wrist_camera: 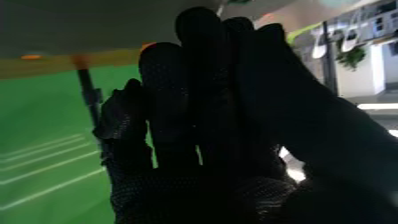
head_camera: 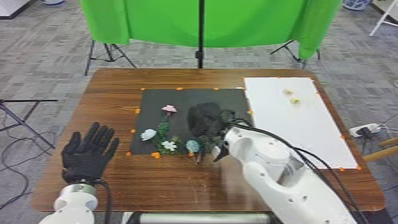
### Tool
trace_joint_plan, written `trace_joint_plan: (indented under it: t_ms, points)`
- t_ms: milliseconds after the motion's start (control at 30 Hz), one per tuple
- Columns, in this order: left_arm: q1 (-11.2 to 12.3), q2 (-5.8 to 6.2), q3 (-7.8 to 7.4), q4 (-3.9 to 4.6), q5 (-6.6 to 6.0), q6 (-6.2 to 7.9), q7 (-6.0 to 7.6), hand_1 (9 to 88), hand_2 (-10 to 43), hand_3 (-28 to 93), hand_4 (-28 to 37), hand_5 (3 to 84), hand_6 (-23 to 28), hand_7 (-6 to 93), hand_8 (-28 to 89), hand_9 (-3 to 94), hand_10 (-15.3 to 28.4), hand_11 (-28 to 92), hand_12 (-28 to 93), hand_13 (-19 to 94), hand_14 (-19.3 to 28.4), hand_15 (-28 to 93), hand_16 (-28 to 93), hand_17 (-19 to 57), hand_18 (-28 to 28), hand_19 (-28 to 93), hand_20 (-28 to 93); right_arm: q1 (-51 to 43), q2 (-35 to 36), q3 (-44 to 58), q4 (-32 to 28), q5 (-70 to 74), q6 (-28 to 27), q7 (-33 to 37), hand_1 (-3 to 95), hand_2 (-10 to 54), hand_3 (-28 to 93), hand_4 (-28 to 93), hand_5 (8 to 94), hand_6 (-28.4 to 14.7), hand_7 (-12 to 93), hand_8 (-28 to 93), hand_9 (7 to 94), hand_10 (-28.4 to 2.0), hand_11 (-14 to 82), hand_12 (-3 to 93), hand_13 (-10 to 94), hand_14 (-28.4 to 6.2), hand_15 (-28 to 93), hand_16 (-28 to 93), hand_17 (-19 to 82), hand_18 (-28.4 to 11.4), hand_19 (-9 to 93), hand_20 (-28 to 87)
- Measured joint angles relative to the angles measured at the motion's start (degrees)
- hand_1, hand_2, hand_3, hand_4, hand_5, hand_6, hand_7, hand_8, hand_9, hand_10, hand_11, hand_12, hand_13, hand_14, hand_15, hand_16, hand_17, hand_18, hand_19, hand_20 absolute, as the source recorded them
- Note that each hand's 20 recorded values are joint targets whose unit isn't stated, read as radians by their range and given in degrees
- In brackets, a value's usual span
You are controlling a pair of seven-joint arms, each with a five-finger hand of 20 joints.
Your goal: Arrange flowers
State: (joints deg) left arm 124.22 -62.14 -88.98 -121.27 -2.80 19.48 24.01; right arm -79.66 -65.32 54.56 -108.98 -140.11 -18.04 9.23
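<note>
Lying just to the left of the right hand (head_camera: 206, 120): a loose spread of flowers on a black mat (head_camera: 149, 107). Pink flower (head_camera: 169, 108) left of that hand, dark green foliage (head_camera: 163, 126) on the robot's side of it. Pale blue flower (head_camera: 148, 134) farther left. White flower (head_camera: 168, 145), blue-green flower (head_camera: 193, 146) and small orange tape marker nearer the robot than the hand. Two pale yellow pieces (head_camera: 296, 100) well off to its right, on the white sheet (head_camera: 280, 120); possibly blooms yet to be placed.

Right hand over the mat, back to the head camera. Whether it grips anything, cannot tell. Left hand (head_camera: 86, 152) partly open and empty, left of the mat.

Handling, my estimate: very light, likely artificial. Petals soft, easily crushed or bent; stems stiffer, thin, apt to roll. Best hold: light pinch on the stem just below the bloom. A flat sweep could drag neighbouring pieces along.
</note>
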Motion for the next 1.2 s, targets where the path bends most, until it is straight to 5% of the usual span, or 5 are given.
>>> trace_joint_plan:
  t_ms: [333,667,1000,1200]
  points:
    - [0.15,-0.08,-0.02,-0.1,-0.02,-0.05,0.5,27.4,15.3,77,-28.3,48.1,10.7,13.1,-10,41.7,16.3,26,9,30,16.3,42,-10,-8.2,14.8,40,14,1.43,4.81,11.18,6.94,-1.98,10.16,10.45,42.8,-9.5,86,-28,58.3,-1.8,19,-15,52.1,-15.9,14.7,15.2,44,-14.7,43,14,24,-22.5,76,36]
    - [0.66,0.25,-0.12,-0.22,-0.11,-0.39,1.4,26.8,15.0,77,-28.3,48.1,10.6,13.0,-10,41.8,16.3,26,9,30,16.3,42,-10,-8.2,14.8,40,14,3.66,12.9,18.47,17.93,-2.15,4.32,13.91,43.2,-9.5,86,-28,52.6,-0.9,19,-15,46.6,-13.0,11.1,13.2,44,-14.1,33,14,22,-21.7,71,30]
    - [0.59,0.33,0.13,-0.24,1.02,-0.4,1.35,26.7,15.2,77,-28.3,49.2,11.1,12.8,-10,42.9,16.3,26,10,31,16.3,41,-9,-8.2,14.9,40,14,6.5,9.88,16.4,26.17,-4.93,3.35,11.38,50.7,-9.5,80,-28,63.5,2.7,20,-15,65.2,-9.9,13.4,14.2,62,-8.7,34,21,28,-20.5,77,31]
    - [0.58,0.29,0.23,-0.24,1.05,-0.4,1.3,26.7,15.2,77,-28.3,49.3,11.2,12.8,-10,42.9,16.5,25,10,31,16.4,41,-9,-8.2,14.9,40,14,7.21,9.08,14.81,26.82,-6.06,5.57,10.0,59.9,-9.5,70,-28,80.2,3.3,24,-2,88.4,-9.1,7.4,35.2,72,-5.8,27,39,30,-20.2,77,34]
